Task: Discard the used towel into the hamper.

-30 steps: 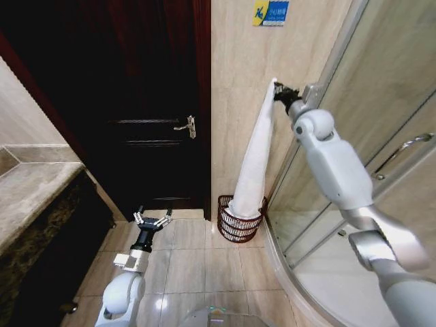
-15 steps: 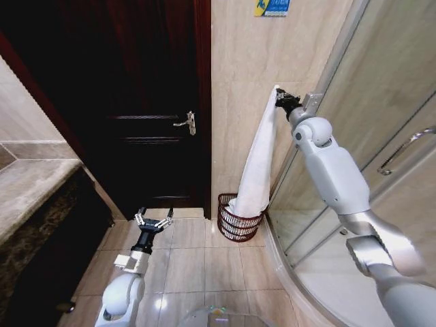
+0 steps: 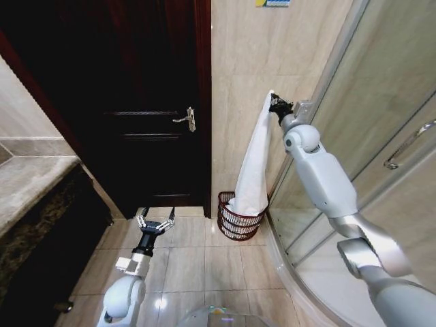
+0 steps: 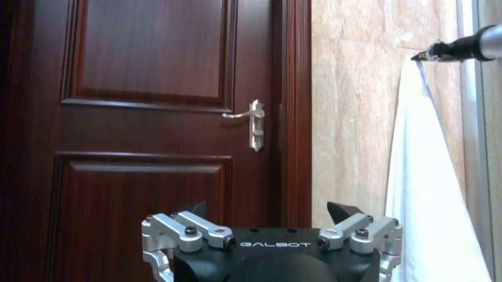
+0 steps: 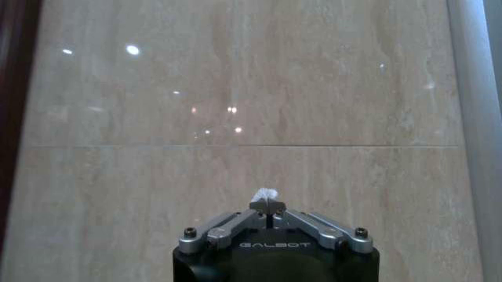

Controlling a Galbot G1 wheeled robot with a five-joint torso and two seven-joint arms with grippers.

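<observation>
Now our right hand (image 3: 274, 104) pinches the towel (image 3: 253, 170) by its top corner; it hangs straight down, its foot in the hamper (image 3: 239, 219) directly below. Our left hand (image 3: 154, 223) waits spread, low.

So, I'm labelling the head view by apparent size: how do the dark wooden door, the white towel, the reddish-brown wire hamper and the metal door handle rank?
Largest to smallest, as they look in the head view:
1. dark wooden door
2. white towel, hanging from the right gripper into the hamper
3. reddish-brown wire hamper
4. metal door handle
</observation>
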